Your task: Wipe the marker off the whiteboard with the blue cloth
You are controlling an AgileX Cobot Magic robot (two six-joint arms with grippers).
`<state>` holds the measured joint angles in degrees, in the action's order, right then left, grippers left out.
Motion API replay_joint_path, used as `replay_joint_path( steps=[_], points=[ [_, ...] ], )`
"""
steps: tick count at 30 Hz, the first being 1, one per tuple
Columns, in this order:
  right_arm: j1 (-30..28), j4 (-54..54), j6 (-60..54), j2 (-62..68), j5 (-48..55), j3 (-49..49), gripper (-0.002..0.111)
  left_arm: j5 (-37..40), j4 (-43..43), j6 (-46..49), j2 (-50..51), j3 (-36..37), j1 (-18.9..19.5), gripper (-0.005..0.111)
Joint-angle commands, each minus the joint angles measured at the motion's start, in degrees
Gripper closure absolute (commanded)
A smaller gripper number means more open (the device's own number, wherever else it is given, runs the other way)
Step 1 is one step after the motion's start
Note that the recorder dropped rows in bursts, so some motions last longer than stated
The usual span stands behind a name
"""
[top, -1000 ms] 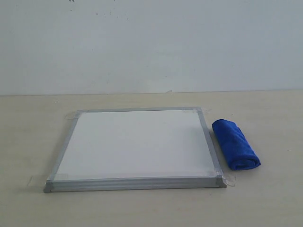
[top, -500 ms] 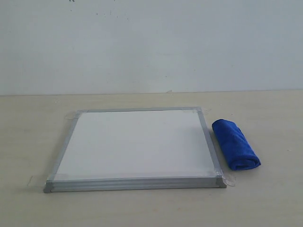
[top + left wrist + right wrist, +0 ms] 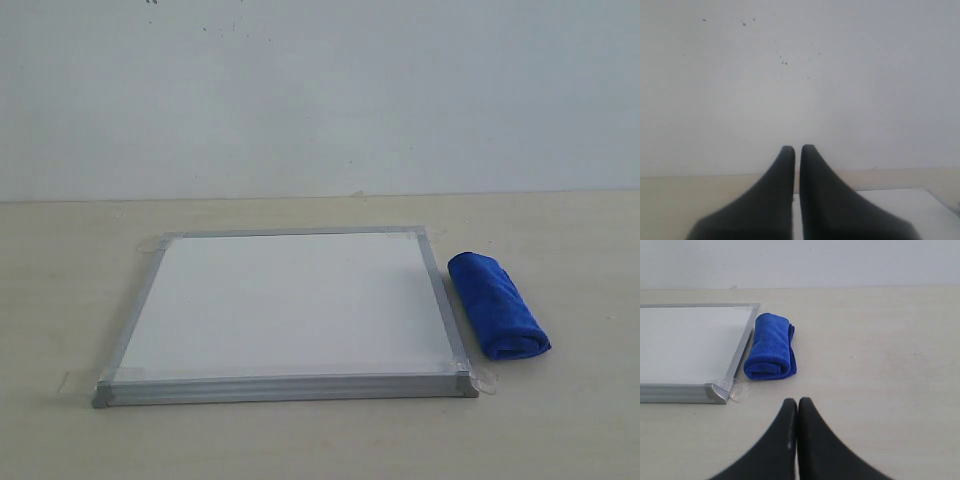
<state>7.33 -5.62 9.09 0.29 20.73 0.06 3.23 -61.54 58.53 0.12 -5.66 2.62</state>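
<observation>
Showed the blue cloth [image 3: 498, 305], rolled, on the table [image 3: 560, 430] just beside the right frame of the whiteboard [image 3: 290, 300], long axis parallel to that frame. Placed it ahead of the right gripper [image 3: 798, 402], apart, offset toward the board; judged the right arm nearer. Found both the right and the left gripper [image 3: 797, 149] closed, tips together, holding nothing. Made out no marker on the board.

The whiteboard [image 3: 290, 305] has a smooth white face, quite matt, and a frame [image 3: 285, 388] of dull grey metal. Clear shiny tape [image 3: 741, 391] is on its corners. The blue cloth [image 3: 497, 305] is plush and fuzzy. The table [image 3: 560, 430] looks pale, matt, smooth.
</observation>
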Motion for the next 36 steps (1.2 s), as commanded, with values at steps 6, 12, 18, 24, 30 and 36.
replay_joint_path(
  steps=[6, 12, 18, 24, 30, 36],
  points=[
    [-0.4, -0.29, -0.2, -0.29, -0.4, -0.06, 0.108, 2.25, 65.77, -74.97, -0.12, 5.66, 0.11, 0.103],
    [-0.4, -0.29, -0.2, -0.29, -0.4, -0.06, 0.108, 11.94, 65.79, -68.11, -0.12, 5.66, 0.11, 0.103],
    [-0.4, -0.29, -0.2, -0.29, -0.4, -0.06, 0.108, 16.53, 65.51, -67.87, -0.12, 5.66, 0.11, 0.103],
    [-0.4, -0.29, -0.2, -0.29, -0.4, -0.06, 0.108, 16.29, 65.42, -67.87, -0.12, 5.66, 0.11, 0.103],
    [-0.4, -0.29, -0.2, -0.29, 0.07, -0.06, 0.108, 16.28, 65.42, -67.87, -0.12, 5.66, 0.0, 0.103],
    [-0.4, -0.29, -0.2, -0.29, 0.07, -0.06, 0.108, 16.28, 65.42, -67.87, -0.12, 5.66, 0.0, 0.103]
  ],
)
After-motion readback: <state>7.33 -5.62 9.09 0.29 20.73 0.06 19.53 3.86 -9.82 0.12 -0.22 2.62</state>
